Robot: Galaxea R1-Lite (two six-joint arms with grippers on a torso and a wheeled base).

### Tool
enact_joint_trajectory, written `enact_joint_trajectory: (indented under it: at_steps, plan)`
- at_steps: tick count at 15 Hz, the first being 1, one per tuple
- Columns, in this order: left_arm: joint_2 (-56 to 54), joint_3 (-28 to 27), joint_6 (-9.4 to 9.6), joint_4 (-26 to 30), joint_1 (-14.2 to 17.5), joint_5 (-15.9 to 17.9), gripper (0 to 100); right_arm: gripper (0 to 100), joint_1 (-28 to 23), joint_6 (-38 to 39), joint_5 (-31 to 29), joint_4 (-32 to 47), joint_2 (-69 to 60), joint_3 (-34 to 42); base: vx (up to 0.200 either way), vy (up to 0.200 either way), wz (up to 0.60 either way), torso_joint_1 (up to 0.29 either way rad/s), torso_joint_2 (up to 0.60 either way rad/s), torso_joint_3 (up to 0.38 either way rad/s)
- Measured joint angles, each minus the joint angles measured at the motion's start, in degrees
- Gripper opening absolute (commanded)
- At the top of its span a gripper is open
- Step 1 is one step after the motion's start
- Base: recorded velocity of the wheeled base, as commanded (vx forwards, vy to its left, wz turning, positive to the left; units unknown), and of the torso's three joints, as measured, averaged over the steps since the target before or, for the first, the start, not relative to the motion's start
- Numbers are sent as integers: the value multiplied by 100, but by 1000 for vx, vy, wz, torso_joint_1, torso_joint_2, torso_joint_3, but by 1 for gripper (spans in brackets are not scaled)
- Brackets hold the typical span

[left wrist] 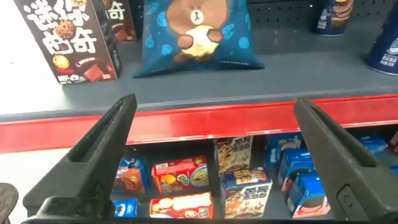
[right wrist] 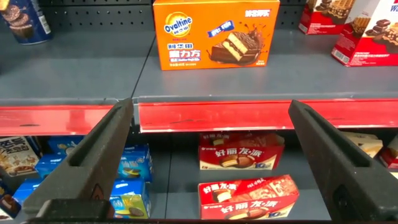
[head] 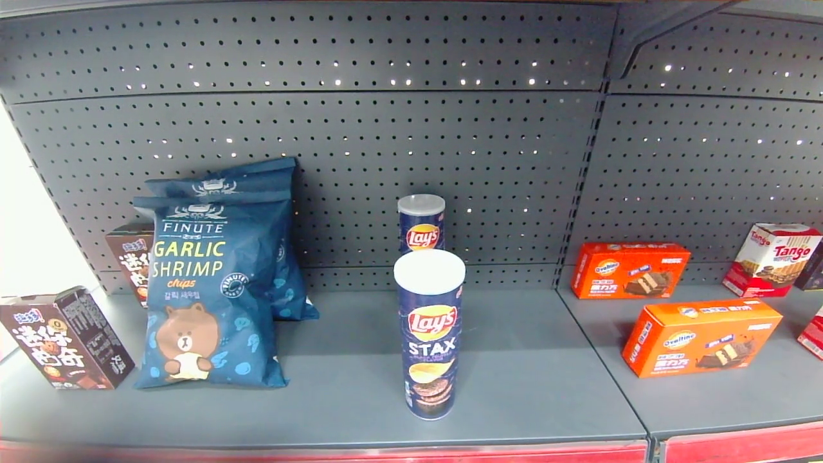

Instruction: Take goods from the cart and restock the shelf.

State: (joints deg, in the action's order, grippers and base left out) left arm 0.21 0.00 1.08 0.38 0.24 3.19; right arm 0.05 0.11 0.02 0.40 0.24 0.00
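Observation:
On the grey shelf [head: 533, 379] a tall blue chips can [head: 429, 334] stands in the middle, with a second can [head: 422, 224] behind it. To their left stand two blue shrimp-chip bags [head: 209, 296], one behind the other, and a dark cookie box [head: 64, 337]. Two orange cake boxes [head: 701, 335] lie on the right bay. My left gripper [left wrist: 214, 109] is open and holds nothing, level with the red shelf edge [left wrist: 205, 121] below the bag [left wrist: 196, 37]. My right gripper [right wrist: 211, 107] is open too, in front of the front orange box [right wrist: 214, 34].
A red-and-white wafer box [head: 771, 258] stands at the far right, and another dark cookie box [head: 130, 257] sits behind the bags. The lower shelf holds packed snack boxes [left wrist: 180, 174] [right wrist: 239, 152]. Bare shelf floor lies on both sides of the cans.

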Motion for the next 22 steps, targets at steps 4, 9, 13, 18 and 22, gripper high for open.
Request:
enact_joint_trajectory:
  at_steps: [4, 9, 13, 18, 22]
  plan:
    - [0, 0, 0, -5, 0, 15, 100, 100, 0, 7, 0, -5, 5, 0, -50, 0, 0, 1, 1, 1]
    - [1, 0, 4, -5, 0, 28, 100, 100, 5, 2, 5, -2, 2, 0, 0, 0, 0, 0, 0, 0]
    - [4, 0, 6, -2, 0, 24, 100, 100, -2, -4, 2, -2, 2, 0, 0, 0, 150, 1, -1, 1]
    - [4, 0, -2, -5, 0, 15, 100, 100, -2, 5, -2, -5, 0, 0, 0, 0, 0, 0, 0, 0]
    - [4, 0, -5, -5, 0, 15, 100, 100, -5, 7, -2, -5, -2, 0, 0, 0, 0, 0, 0, 0]
